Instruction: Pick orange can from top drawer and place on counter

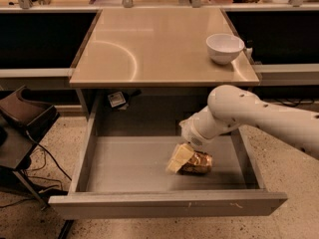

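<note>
Camera view showed the orange can (198, 162) lying on its side on the floor of the open top drawer (129, 166), right of the drawer's middle and toward its front panel. The gripper (178, 159) was lowered into the drawer against the can's left end; we could not tell whether the claw was spread or clamped. We judged the can light, thin-walled, slick and apt to roll, so we recommended a moderate hold across its mid-body before lifting to the counter (149, 44) above the drawer's rear.
</note>
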